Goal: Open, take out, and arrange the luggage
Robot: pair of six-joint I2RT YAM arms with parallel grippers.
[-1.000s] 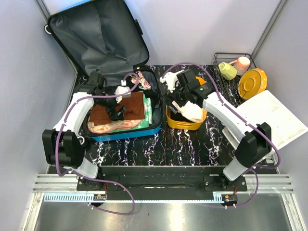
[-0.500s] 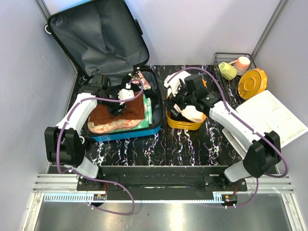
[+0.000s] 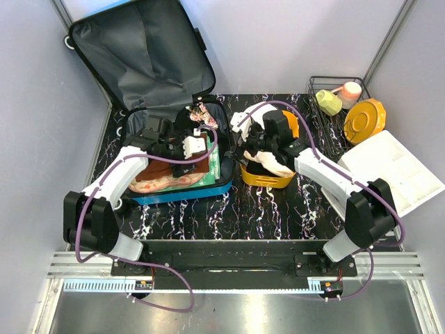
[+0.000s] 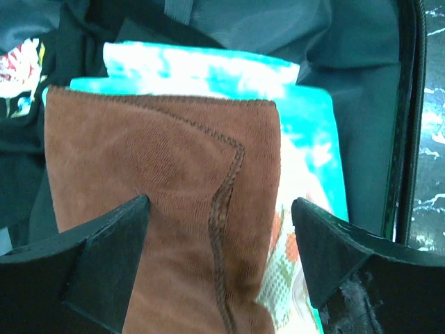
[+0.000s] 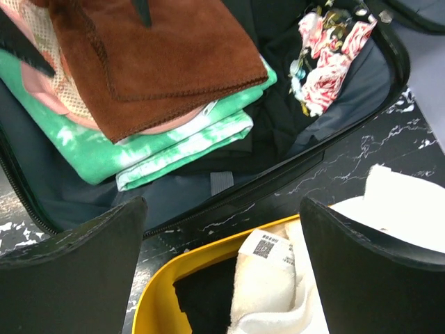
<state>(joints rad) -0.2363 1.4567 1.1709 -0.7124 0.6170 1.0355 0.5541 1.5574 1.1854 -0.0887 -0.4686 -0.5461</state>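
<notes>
On the black marbled table (image 3: 229, 216), at its left rear, the luggage (image 3: 139, 49) lies open: hard blue shell, limp grey lining. Inside, a folded brown towel (image 4: 160, 181), nappy with a stitched hem, tops a mottled green cloth (image 5: 139, 153). The left fingers (image 4: 111, 257) straddle the towel, spread wide, holding nothing — a shallow pinch could lift one layer and unfold it, or drag the stack. The right fingers (image 5: 76, 257) gape empty over the smooth yellow basket (image 5: 156, 289).
</notes>
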